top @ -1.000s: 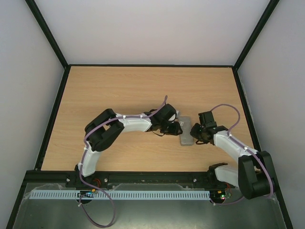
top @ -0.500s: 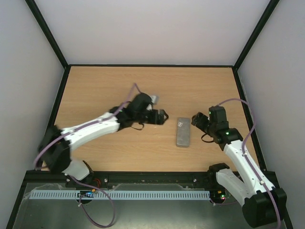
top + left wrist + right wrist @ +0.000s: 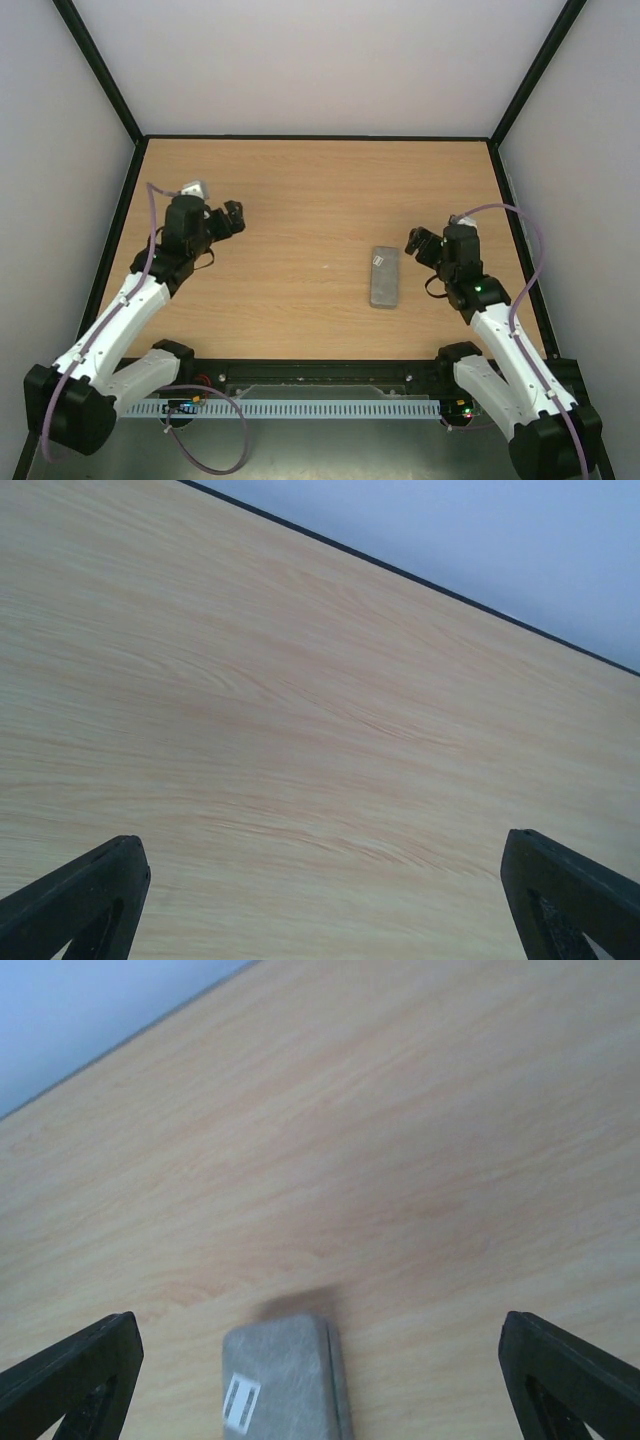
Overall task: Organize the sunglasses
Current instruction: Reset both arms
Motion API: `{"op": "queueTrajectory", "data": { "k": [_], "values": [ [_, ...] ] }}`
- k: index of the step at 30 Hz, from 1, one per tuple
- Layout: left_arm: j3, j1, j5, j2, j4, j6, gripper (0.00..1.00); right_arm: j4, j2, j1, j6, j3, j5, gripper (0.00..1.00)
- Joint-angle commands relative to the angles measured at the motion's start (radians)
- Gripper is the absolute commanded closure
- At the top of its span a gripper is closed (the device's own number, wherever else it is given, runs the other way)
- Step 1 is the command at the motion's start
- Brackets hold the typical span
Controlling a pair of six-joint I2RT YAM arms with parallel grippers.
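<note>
- Left gripper (image 3: 228,220) is hanging released, its fingers (image 3: 90,890) spread wide with only bare table (image 3: 300,190) showing between them. It is sitting well apart from the case (image 3: 384,276), off to the case's left and a little farther back.
- Right gripper (image 3: 421,248) is likewise gaping with nothing in it. It is hovering near the case's far right corner, apart from it and pointing toward it.
- Case, a grey rectangle, is lying flat and shut on the table, its long side running front to back. It is sitting between the two grippers, closer to the right one.
- White label (image 3: 240,1402) is sitting on the case's lid near its far end. Dark marks are showing on it, but they are too small and blurred to read.
- Sunglasses are not showing in any view, so their place relative to the case cannot be told.
</note>
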Motion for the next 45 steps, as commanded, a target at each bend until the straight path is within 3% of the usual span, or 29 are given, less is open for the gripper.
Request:
{"op": "queueTrajectory", "data": {
  "k": [1, 8, 16, 26, 29, 32, 36, 39, 40, 42, 44, 45],
  "values": [
    [-0.021, 0.139, -0.057, 0.019, 0.104, 0.041, 0.01, 0.183, -0.002, -0.001, -0.121, -0.018, 0.178, 0.01],
    [-0.104, 0.222, -0.223, 0.061, 0.341, 0.086, 0.01, 0.487, 0.093, -0.001, -0.276, -0.083, 0.338, 0.02],
    [-0.347, 0.364, -0.024, 0.167, 0.788, 0.287, 0.01, 0.906, 0.363, -0.002, -0.384, -0.226, 0.454, 0.01],
    [-0.469, 0.431, -0.026, 0.333, 1.109, 0.359, 0.01, 1.377, 0.639, -0.045, -0.412, -0.326, 0.526, 0.01],
    [-0.492, 0.439, 0.009, 0.397, 1.235, 0.366, 0.01, 1.473, 0.688, -0.072, -0.397, -0.352, 0.494, 0.01],
    [-0.443, 0.439, 0.024, 0.437, 1.197, 0.384, 0.01, 1.443, 0.677, -0.087, -0.386, -0.353, 0.451, 0.02],
    [-0.476, 0.440, -0.007, 0.467, 1.333, 0.416, 0.01, 1.655, 0.699, -0.088, -0.444, -0.453, 0.336, 0.01],
    [-0.461, 0.429, -0.011, 0.490, 1.320, 0.431, 0.00, 1.764, 0.784, -0.088, -0.456, -0.465, 0.333, 0.02],
    [-0.455, 0.421, -0.001, 0.500, 1.318, 0.445, 0.00, 1.763, 0.792, -0.086, -0.468, -0.442, 0.329, 0.02],
    [-0.444, 0.398, -0.002, 0.523, 1.316, 0.474, 0.00, 1.577, 0.741, -0.089, -0.443, -0.404, 0.315, 0.01],
    [-0.487, 0.375, -0.025, 0.531, 1.399, 0.499, 0.01, 1.702, 0.779, -0.091, -0.464, -0.430, 0.316, 0.01],
    [-0.504, 0.367, -0.058, 0.536, 1.435, 0.495, 0.00, 1.686, 0.772, -0.091, -0.463, -0.430, 0.313, 0.01]
  ]
}}
